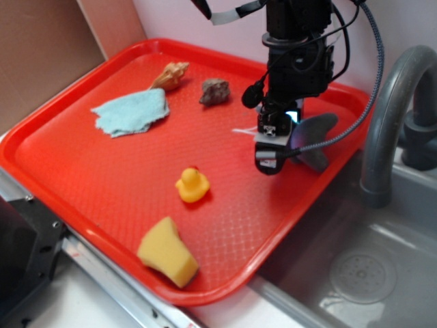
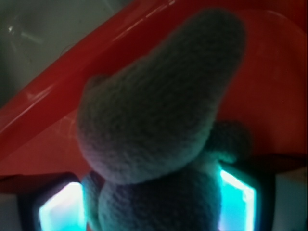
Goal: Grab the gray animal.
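The gray animal [image 1: 319, 128], a fuzzy dark-gray plush, sits at the right edge of the red tray [image 1: 102, 171], and only its long ears stick out from behind the arm. My gripper [image 1: 276, 147] points down over it. In the wrist view the gray animal [image 2: 159, 110] fills the frame, one long ear reaching up to the tray rim. Its body is pressed between my gripper's [image 2: 149, 207] two glowing cyan pads [image 2: 62, 207], touching both. A thin white string [image 1: 242, 130] pokes out to the left of the fingers.
On the tray lie a yellow rubber duck [image 1: 192, 185], a yellow sponge [image 1: 168, 252], a light-blue cloth [image 1: 132, 112], a seashell [image 1: 171, 75] and a gray-brown rock [image 1: 215, 91]. A gray faucet [image 1: 389, 116] and sink [image 1: 362, 273] stand right of the tray.
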